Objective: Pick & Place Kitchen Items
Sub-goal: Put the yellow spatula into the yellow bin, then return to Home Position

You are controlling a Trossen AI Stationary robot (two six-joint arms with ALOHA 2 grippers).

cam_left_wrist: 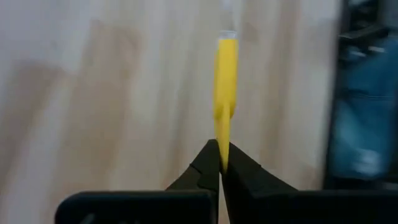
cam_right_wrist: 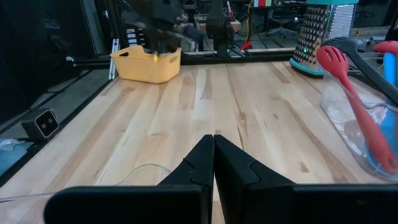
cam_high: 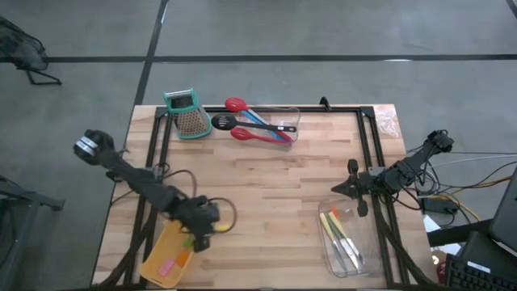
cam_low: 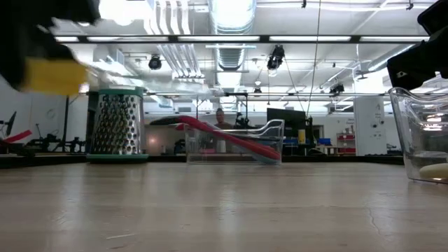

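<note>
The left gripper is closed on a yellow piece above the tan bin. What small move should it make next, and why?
Probably lift a little and carry it clear of the tan bin. The left gripper is shut on the yellow tool, pinched at one end, and in the high view it sits at the bin's rim. The right gripper waits shut by the clear bin holding similar tools, perhaps the goal.

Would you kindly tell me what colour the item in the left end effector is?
Yellow item; it shows best in the left wrist view.

Pale wooden table [cam_high: 266, 186]; perforated metal grater [cam_high: 191, 120].
</note>
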